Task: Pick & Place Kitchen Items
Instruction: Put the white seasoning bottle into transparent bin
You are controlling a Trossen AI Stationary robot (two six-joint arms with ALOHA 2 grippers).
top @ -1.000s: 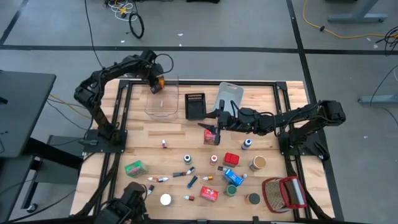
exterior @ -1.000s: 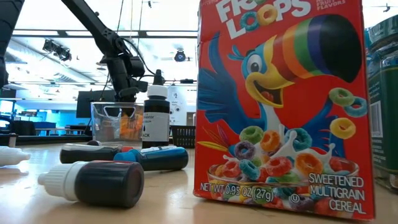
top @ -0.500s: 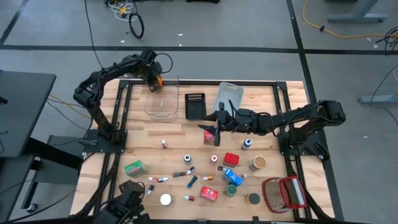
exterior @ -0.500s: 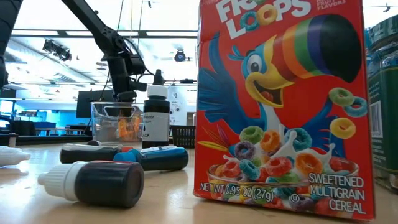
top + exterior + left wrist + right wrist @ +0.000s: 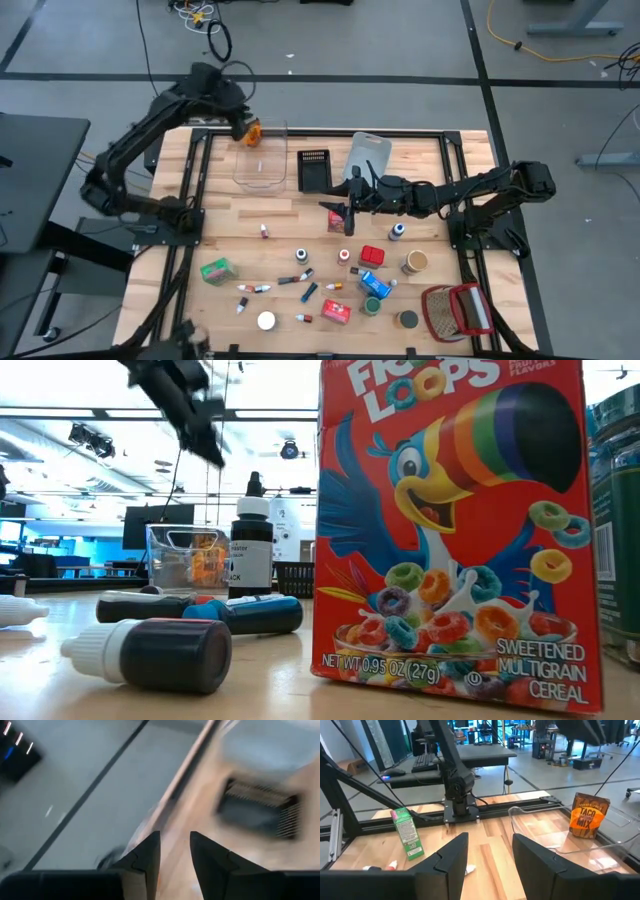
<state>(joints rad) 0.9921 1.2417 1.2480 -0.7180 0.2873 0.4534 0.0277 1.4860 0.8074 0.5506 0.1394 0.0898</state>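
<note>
An orange taco-mix packet [image 5: 590,815] stands in the clear bin [image 5: 262,160], leaning in its far-left corner [image 5: 252,130]. My left gripper [image 5: 240,120] hangs high above that corner, open by a narrow gap with nothing between its fingers [image 5: 175,837]. At mid-table my right gripper [image 5: 336,205] points level toward the table's left, open and empty [image 5: 487,837]. A dark red item [image 5: 341,221] sits on the table just below it. Several small kitchen items lie on the near half: a green box [image 5: 215,270], a red box [image 5: 372,256] and a blue box [image 5: 375,283].
A black bin [image 5: 315,170] and a grey cutting board lie beside the clear bin at the far side. The red-and-white wire basket [image 5: 455,310] is at the near right corner. A cereal box [image 5: 450,530] and dark tubes [image 5: 160,653] fill the low view's foreground.
My left gripper has let go of the orange packet and risen fast out of the clear bin, drawing back toward the table's far-left corner. The packet has stayed in the bin, leaning in its far-left corner.
</note>
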